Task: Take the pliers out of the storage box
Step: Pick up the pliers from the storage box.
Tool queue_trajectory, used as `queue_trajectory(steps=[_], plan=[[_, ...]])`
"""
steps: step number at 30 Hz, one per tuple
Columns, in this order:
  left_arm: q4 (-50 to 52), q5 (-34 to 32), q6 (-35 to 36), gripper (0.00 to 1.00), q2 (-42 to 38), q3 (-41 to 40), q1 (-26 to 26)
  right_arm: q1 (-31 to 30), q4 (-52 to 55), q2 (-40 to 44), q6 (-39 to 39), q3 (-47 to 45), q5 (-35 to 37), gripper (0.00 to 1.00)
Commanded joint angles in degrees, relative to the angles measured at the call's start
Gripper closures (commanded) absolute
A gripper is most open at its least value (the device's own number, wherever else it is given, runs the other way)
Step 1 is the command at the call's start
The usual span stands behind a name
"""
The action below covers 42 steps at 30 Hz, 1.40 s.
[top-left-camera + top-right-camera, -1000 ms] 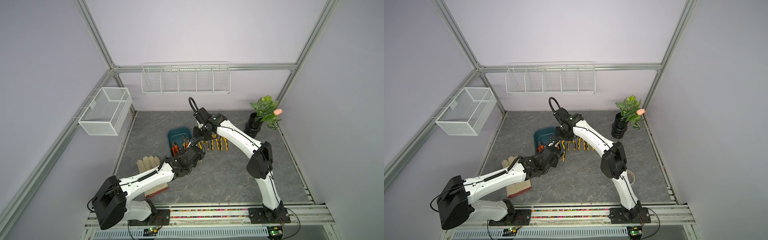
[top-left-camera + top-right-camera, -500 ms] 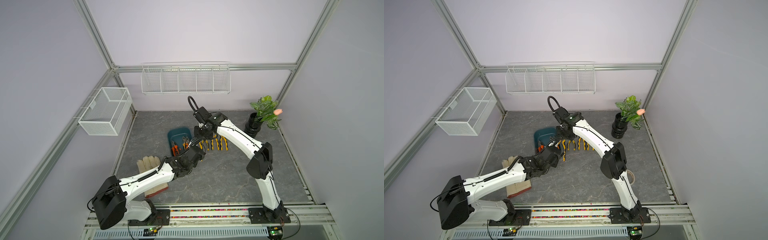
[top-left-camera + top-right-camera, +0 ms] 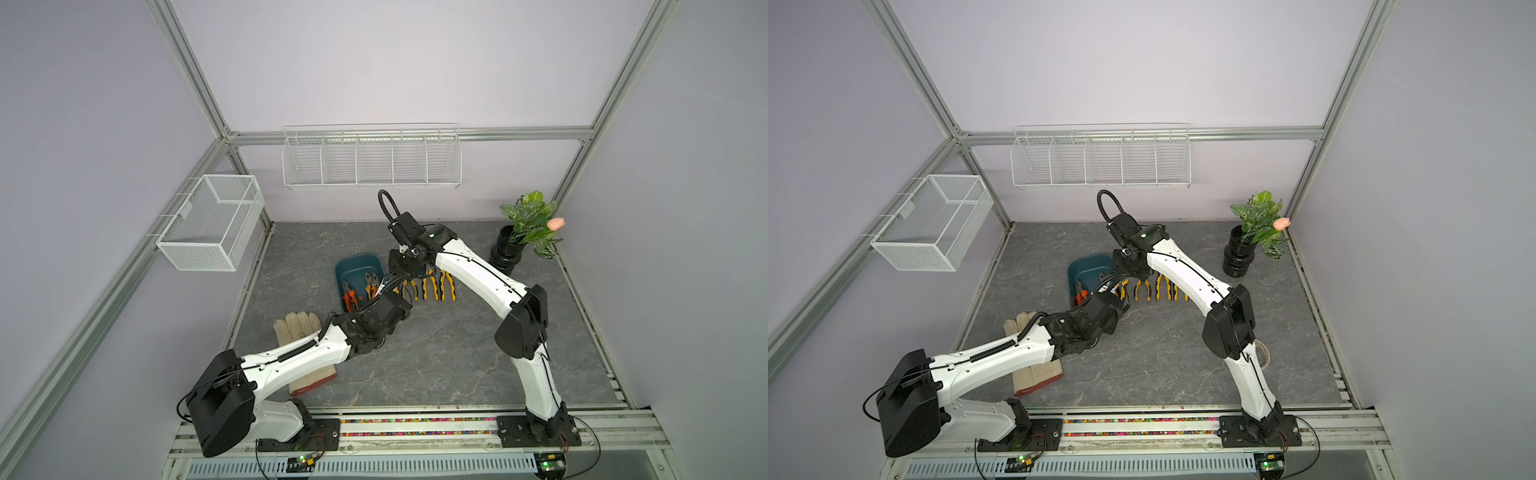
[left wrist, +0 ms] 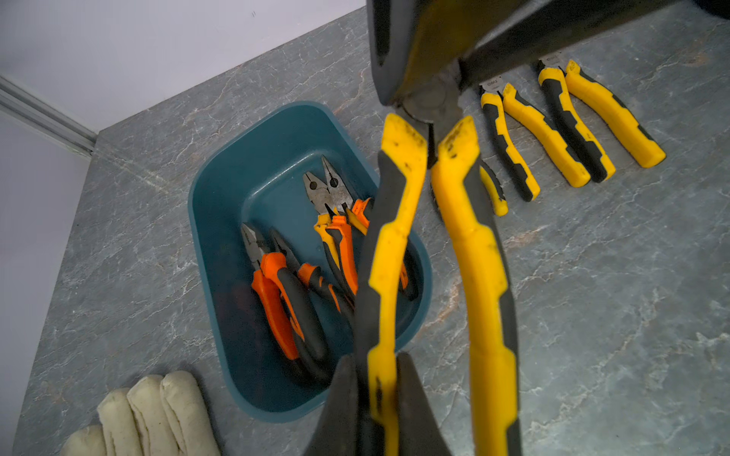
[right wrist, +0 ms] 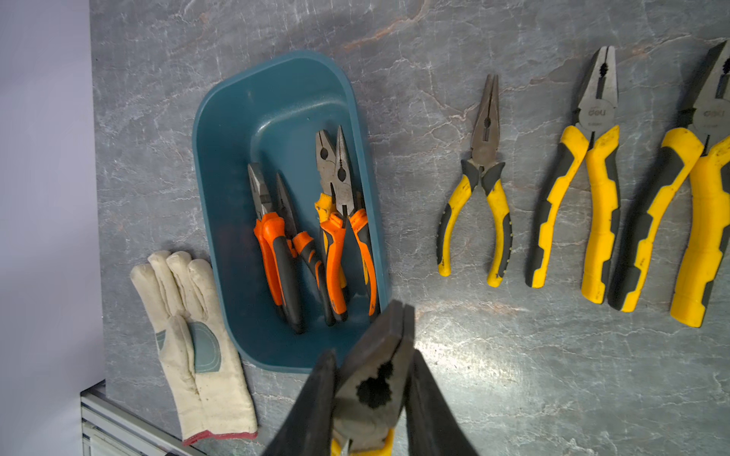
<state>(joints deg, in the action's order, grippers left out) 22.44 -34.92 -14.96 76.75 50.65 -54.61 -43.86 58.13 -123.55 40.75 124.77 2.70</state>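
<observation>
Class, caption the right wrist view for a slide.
Right claw grips one yellow pliers by the head; orange pliers sit in the teal box, three yellow pliers and a glove on the table.

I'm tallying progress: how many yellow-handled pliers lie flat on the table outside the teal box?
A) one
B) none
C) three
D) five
C: the needle-nose pair and two larger pairs lie in a row on the table beside the storage box; a fourth pair is up in the air.
</observation>
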Motion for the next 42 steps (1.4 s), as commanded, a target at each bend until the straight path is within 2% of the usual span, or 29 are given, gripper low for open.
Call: queue_trajectory(steps=[1,14,16,19,23,32,37,40,42], plan=[[-3.3,-2.5,-0.6,1.0,0.0,3.0,0.0,-0.3,-0.3,3.1,0.0,-3.0,-3.5,0.71],[-3.6,-2.5,-0.6,1.0,1.2,4.1,-0.5,-0.3,-2.0,2.6,1.4,-5.1,-5.7,0.62],[-3.7,-2.4,-0.4,1.0,1.4,4.2,-0.6,-0.3,-2.0,2.6,1.5,-5.1,-6.0,0.62],[-3.6,-2.5,-0.3,1.0,1.6,4.4,-0.6,-0.2,-2.0,2.8,1.7,-5.1,-5.7,0.68],[-3.7,-3.0,-0.5,1.0,2.0,4.7,-0.6,0.0,-2.6,2.6,2.8,-5.2,-7.8,0.69],[-3.9,-3.9,-0.8,1.0,2.1,4.9,-0.8,0.1,-4.8,2.4,4.4,-7.0,-9.8,0.65],[-3.8,-6.9,-1.2,1.0,1.8,4.9,-0.9,0.2,-5.4,2.3,5.0,-7.8,-10.4,0.64],[-3.5,-7.9,-1.3,1.0,1.8,5.0,-1.0,0.2,-5.7,2.3,5.4,-8.3,-10.8,0.58],[-3.3,-8.2,-1.3,1.0,1.9,5.2,-1.0,0.2,-6.1,2.3,5.5,-8.9,-11.1,0.6]])
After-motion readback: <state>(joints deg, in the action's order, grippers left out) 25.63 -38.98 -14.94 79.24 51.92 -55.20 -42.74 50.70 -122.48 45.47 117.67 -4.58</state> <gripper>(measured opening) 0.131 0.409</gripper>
